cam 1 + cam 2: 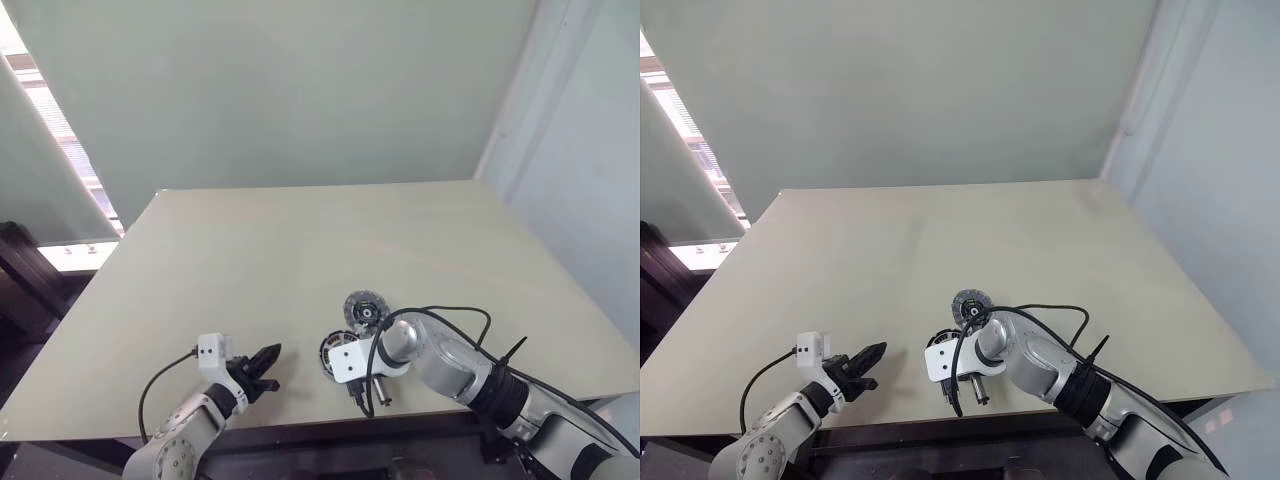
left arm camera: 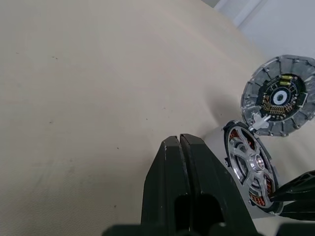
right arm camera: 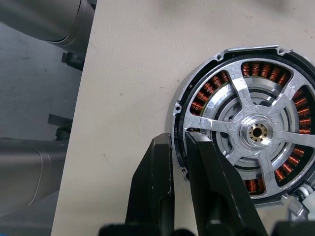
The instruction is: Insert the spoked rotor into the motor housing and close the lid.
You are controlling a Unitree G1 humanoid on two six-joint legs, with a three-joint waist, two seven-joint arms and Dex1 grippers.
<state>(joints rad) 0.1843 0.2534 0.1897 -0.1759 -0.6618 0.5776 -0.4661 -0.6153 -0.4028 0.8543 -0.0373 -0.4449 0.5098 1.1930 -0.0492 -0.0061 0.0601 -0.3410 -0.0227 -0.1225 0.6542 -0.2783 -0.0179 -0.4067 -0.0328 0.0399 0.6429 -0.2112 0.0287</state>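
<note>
Looking over the table (image 1: 300, 240), I see everything bunched at its near edge, a little right of the middle. My right gripper (image 3: 179, 147) points steeply down with its fingers pinched on the rim of the motor housing (image 3: 197, 105) – one finger outside the wall, one inside. The spoked rotor (image 3: 256, 130) already sits in the housing over the copper windings, so I judge only the closing is left. The lid (image 1: 366, 309) stands tilted just beyond the housing, toward the far edge, nearly touching it – far nearer my right arm than my left. My left gripper (image 1: 262, 366) hangs fully closed and empty near the same edge, well off to the left, aimed toward the parts
</note>
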